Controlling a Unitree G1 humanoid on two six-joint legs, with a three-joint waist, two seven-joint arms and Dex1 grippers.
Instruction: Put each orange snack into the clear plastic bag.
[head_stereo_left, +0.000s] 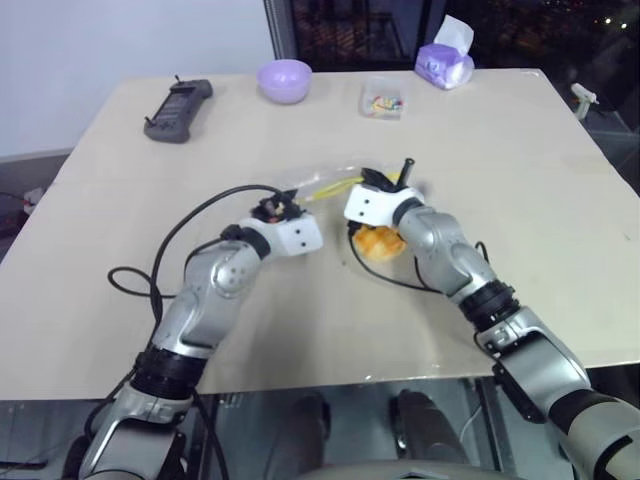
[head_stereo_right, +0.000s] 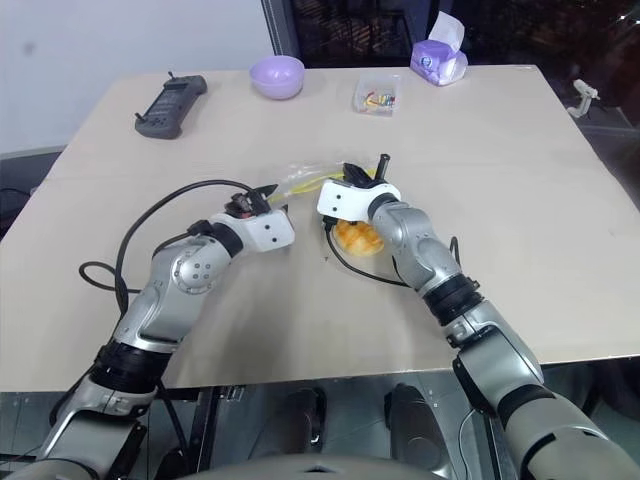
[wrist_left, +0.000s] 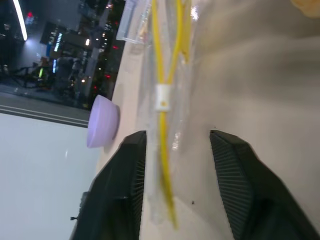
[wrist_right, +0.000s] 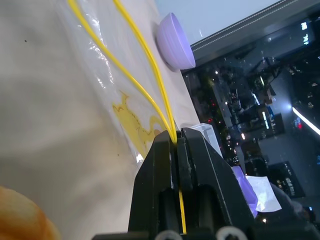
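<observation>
Head views
Table (head_stereo_left: 120, 330): pale top, carrying all items listed here but the bag.
Bag (head_stereo_left: 322, 187): clear plastic, held up off the table near its centre, between the two grippers; yellow strip along its mouth.
Bun (head_stereo_left: 380, 243): orange, on the table under the right forearm, just beside the bag and outside it.
Left gripper (head_stereo_right: 272, 191): at the bag's left end, pointing across toward the right gripper.
Right gripper (head_stereo_left: 367, 180): at the bag's right end, above the bun.
Bowl (head_stereo_left: 285, 80): lilac, far side of the table, well apart from the bag.
Box (head_stereo_left: 382, 99): small, clear, coloured bits inside; right of the bowl.
Tissue pack (head_stereo_left: 444, 62): purple, far right corner region.
Remote (head_stereo_left: 178, 110): dark handset, far left.

Left wrist view
Left gripper (wrist_left: 177, 187): fingers spread, one on each side of the bag's edge; the yellow strip (wrist_left: 165, 165) runs between them. Contact with the plastic is not certain here; no pinch visible.
Bowl (wrist_left: 102, 122): seen side-on beyond the bag.

Right wrist view
Right gripper (wrist_right: 179, 137): fingers pressed together, pinching the bag's yellow strip, which emerges from between the tips.
Bag (wrist_right: 100, 85): stretched out from the fingertips over the table.
Bun (wrist_right: 20, 215): orange curve at the frame corner, on the table beside the bag.
Bowl (wrist_right: 174, 42): beyond the bag.
</observation>
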